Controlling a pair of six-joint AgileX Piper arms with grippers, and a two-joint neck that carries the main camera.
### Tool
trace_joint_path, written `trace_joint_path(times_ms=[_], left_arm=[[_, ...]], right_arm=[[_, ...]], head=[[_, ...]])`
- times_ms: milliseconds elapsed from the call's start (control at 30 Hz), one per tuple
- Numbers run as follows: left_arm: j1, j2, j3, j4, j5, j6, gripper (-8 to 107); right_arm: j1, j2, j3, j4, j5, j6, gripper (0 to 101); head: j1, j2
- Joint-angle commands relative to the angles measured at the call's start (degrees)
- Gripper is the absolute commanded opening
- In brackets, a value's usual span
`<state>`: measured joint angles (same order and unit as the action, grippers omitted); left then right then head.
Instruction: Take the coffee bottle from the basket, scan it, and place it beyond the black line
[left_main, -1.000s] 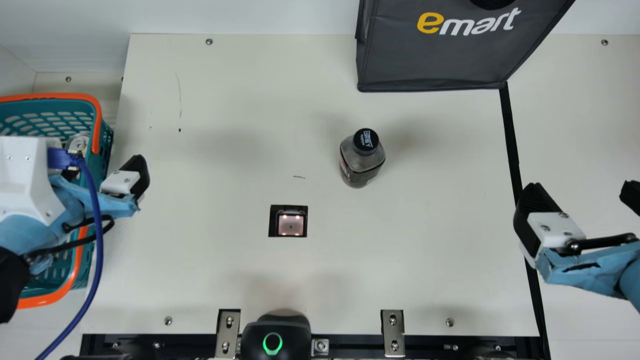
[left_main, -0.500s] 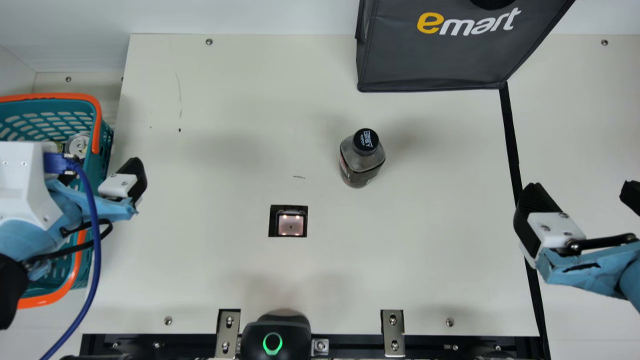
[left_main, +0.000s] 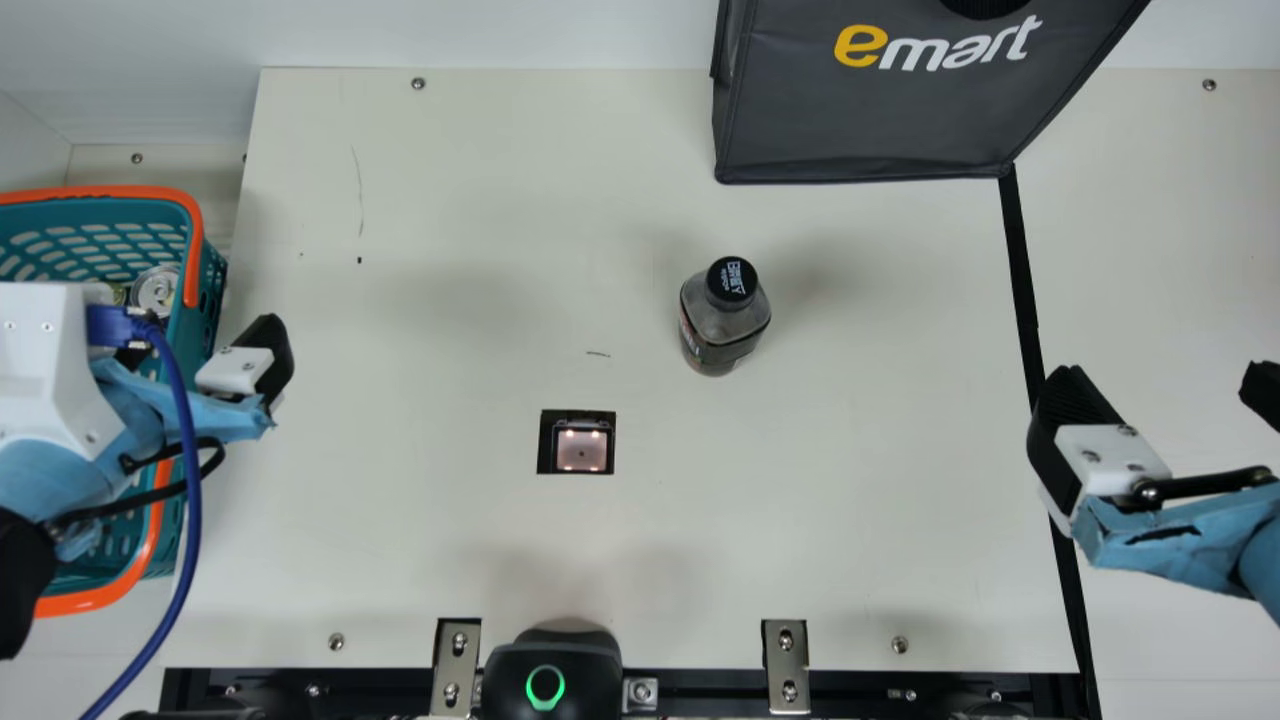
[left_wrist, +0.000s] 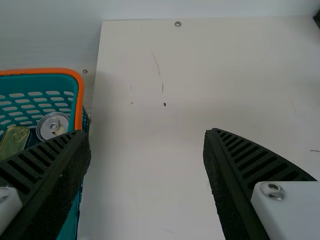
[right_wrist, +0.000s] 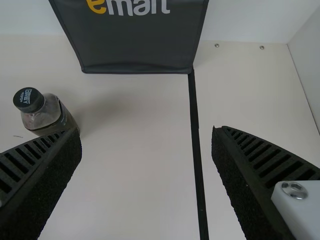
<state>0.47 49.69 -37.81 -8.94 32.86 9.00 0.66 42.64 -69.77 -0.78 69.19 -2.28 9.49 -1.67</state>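
We note the dark, square-bodied, black-capped coffee bottle (left_main: 725, 318) upright on the cream table (left_main: 450, 550), short of the straight black line (left_main: 1021, 280), presumably placed for the right black ribbed jaws, parted and empty like the left.

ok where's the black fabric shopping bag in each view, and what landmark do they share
Main view: black fabric bag at the far side, right of centre.
Left wrist view: probably the dark sliver at the picture's edge.
Right wrist view: at the far end of the black line.
Shared landmark: cream table.
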Motion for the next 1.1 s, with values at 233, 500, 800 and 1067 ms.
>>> trace_joint_path(times_ms=[233,500,800,1067], left_arm=[[0.0,0.0,0.0,0.0,0.0,0.0,90],[0.0,0.0,0.0,0.0,0.0,0.0,90],[0.0,0.0,0.0,0.0,0.0,0.0,90],[0.0,0.0,0.0,0.0,0.0,0.0,90]], right_arm=[[0.0,0.0,0.0,0.0,0.0,0.0,91],[0.0,0.0,0.0,0.0,0.0,0.0,91],[0.0,0.0,0.0,0.0,0.0,0.0,91],[0.1,0.1,0.1,-0.1,-0.1,0.0,91]], head=[[-1.6,0.1],[-1.6,0.1],[-1.6,0.1],[-1.6,0.1]])
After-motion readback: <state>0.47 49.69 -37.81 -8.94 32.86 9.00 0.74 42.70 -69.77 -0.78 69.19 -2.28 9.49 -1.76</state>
